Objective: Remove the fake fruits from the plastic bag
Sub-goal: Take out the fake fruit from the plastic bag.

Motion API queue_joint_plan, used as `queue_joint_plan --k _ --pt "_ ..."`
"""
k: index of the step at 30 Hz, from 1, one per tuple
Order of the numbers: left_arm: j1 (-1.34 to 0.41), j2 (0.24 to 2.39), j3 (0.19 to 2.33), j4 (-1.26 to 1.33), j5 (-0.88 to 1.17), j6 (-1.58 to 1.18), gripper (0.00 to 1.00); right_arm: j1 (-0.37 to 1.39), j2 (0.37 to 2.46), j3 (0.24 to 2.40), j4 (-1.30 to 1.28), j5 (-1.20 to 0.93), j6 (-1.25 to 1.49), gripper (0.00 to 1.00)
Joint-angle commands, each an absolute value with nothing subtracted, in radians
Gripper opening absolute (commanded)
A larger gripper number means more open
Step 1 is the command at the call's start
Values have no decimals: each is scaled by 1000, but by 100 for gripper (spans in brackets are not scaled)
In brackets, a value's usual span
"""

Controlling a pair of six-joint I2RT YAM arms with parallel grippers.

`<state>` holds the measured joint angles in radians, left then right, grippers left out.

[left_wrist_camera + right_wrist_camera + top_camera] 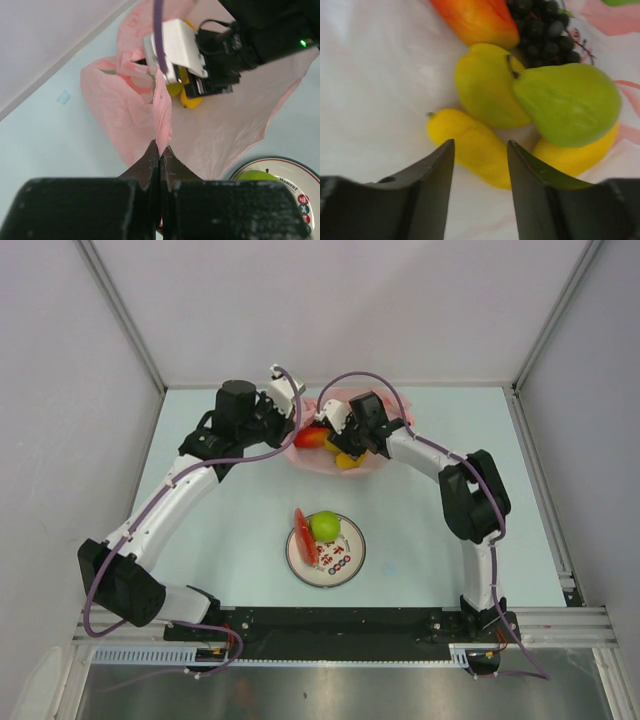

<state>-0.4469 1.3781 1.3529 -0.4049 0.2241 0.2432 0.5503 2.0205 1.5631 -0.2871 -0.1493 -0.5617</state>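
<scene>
The pink plastic bag [372,462] lies at the back of the table. My left gripper [296,418] is shut on a raised fold of the bag's edge [162,120]; its jaws pinch the film at their tips [160,149]. My right gripper [332,436] is open inside the bag's mouth, its fingers [432,172] on either side of a yellow banana-like fruit [470,132] without closing on it. Beside it lie a green pear [567,102], a yellow-green fruit [485,85], a dark grape bunch [545,30], an orange-red piece [477,17] and another yellow fruit [575,156].
A round white plate with a dark rim [345,565] sits at the table's middle front. It holds a green apple [324,525] and a red watermelon slice [302,533]. The plate's rim [300,167] also shows in the left wrist view. Walls enclose the table's back and sides.
</scene>
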Motion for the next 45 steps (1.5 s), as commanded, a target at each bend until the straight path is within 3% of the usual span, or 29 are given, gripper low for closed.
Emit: queue_joint_plan --k 1,9,13,18,30,38,45 --pt "-451 1345 1324 -399 270 239 0 519 2057 1693 -192 -123 -644 56" --pt "-451 1353 1315 -420 439 227 0 508 2247 1899 -221 -140 -805 66" --pt "-451 1371 1339 -437 462 235 0 522 2311 1916 -170 -64 -853 84" --pt "-451 1373 1351 -440 456 253 0 509 2387 2075 -392 -107 -858 90" --pt "-451 1373 1336 -422 463 249 0 506 2347 1999 -265 84 -825 91" --pt "-451 1376 1332 -413 492 239 0 523 2304 1959 -283 184 -695 99" --pt "-451 1373 1325 -405 499 230 0 517 2237 1963 -402 -18 -561 99"
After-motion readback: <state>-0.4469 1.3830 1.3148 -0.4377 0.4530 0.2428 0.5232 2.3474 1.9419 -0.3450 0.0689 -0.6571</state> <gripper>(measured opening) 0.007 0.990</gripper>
